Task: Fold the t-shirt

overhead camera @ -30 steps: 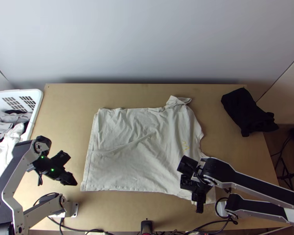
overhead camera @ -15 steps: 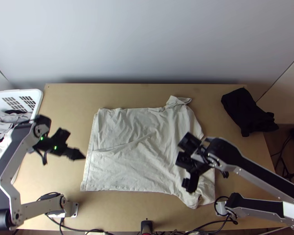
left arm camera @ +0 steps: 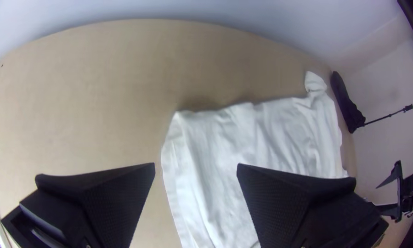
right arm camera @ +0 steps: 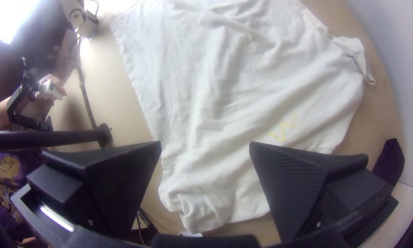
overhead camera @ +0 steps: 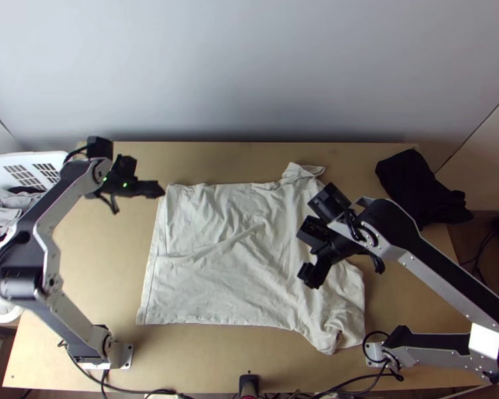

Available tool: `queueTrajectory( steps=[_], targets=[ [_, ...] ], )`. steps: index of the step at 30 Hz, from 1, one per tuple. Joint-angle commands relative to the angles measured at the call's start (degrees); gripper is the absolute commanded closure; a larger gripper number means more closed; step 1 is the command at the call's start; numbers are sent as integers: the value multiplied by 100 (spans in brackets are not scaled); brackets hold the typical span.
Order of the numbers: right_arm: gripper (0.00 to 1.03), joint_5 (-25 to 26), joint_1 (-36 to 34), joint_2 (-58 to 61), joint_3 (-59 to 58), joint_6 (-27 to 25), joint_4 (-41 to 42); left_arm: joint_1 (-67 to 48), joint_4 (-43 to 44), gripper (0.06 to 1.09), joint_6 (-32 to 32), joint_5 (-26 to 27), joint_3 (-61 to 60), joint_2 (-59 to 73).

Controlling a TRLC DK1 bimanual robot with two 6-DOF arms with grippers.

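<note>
Near a far corner of the white cloth t-shirt [overhead camera: 216,226] laid on the light wooden table [overhead camera: 249,362], the black left gripper [overhead camera: 148,175] is held spread; the black right gripper [overhead camera: 303,253] is poised above the shirt, spread.

Here's the shirt [overhead camera: 209,233] lying on the table [overhead camera: 229,156], basket [overhead camera: 62,163] with clothes [overhead camera: 2,221] in it over on the left, cloth [overhead camera: 416,186] at the far right corner, wall [overhead camera: 249,66] behind!

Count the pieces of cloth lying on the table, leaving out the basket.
2. The pale t-shirt is spread, with creases, across the middle of the table; the black cloth lies bunched toward its far right corner. That bundle might hide another piece.
</note>
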Motion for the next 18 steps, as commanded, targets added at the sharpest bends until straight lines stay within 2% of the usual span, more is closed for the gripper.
queueTrajectory(
  steps=[1,4,7,13,18],
  targets=[
    [13,-15,-277,120,50,174,322,-175,474,21,-341,-287,1154,1223],
    [13,-23,-497,200,-20,157,454,-263,404,23,-393,-305,1409,1443],
    [13,-15,-998,323,6,25,744,-334,281,33,-446,-322,1550,1575],
    [10,-15,-2308,1175,832,-124,1316,-448,-79,33,-464,-322,1585,1636],
    [10,-15,-2677,1808,1482,-177,1491,-501,-282,35,-455,-322,1559,1592]
  ],
)
